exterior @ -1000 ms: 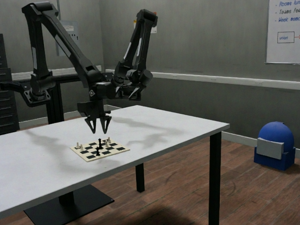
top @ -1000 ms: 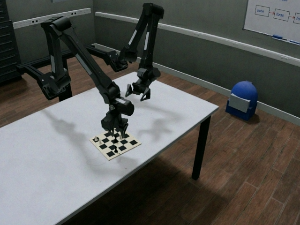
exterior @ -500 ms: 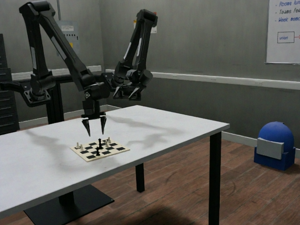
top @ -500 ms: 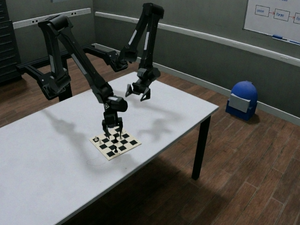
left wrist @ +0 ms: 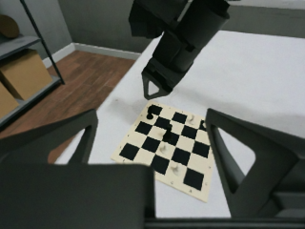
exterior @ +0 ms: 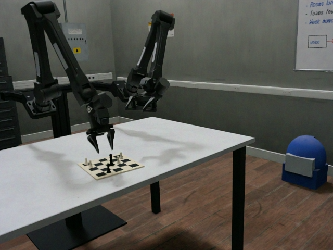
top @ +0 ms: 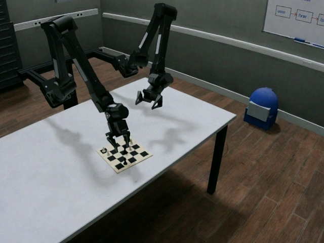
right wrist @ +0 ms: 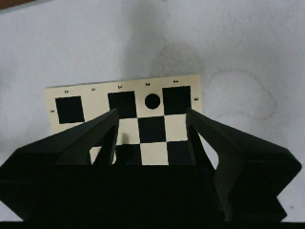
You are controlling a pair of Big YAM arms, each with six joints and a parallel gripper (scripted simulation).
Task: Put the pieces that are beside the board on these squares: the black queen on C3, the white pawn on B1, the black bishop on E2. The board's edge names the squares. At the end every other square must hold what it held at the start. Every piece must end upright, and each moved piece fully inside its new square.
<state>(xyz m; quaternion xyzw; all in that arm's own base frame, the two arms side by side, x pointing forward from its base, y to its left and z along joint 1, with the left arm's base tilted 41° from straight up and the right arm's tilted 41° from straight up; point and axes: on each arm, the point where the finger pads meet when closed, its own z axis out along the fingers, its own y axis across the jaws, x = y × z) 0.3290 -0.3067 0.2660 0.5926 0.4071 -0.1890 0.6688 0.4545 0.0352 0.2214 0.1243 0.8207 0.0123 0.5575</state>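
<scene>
Nearest you on the board (top: 117, 171) (exterior: 97, 178) (left wrist: 206, 199) (right wrist: 196, 78), the black bishop (top: 125, 162) (exterior: 108, 169) (left wrist: 150, 114) (right wrist: 152, 101) stands upright on what you can read as E2. Behind it, the black queen (top: 125, 151) (exterior: 111, 160) (left wrist: 168, 134) (right wrist: 128, 155) stands upright at the centre, C3; the white pawn (top: 108, 153) (exterior: 90, 164) (left wrist: 192, 119) appears to be on B1. All three placements look complete. The right fingers (top: 122, 149) (exterior: 105, 151) are partly spread, hold nothing, and hang above the board, nearer than the left pair. The queen lies below them, its long axis vertical; your coming move, in my judgement, is a retreat upward, since a sideways sweep low down could tip it. Farther back, well apart over the worktop (top: 183, 104) (exterior: 188, 134) (left wrist: 267, 72) (right wrist: 238, 48), the left fingers (top: 144, 106) (exterior: 135, 109) are spread wide, nothing between them.

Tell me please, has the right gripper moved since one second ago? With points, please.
Yes. In the top view, the right gripper (top: 122, 149) (exterior: 105, 151) (left wrist: 152, 92) (right wrist: 152, 114) has moved toward the picture's left, against the chess board (top: 138, 154) (exterior: 126, 167) (left wrist: 143, 153) (right wrist: 152, 129).
</scene>
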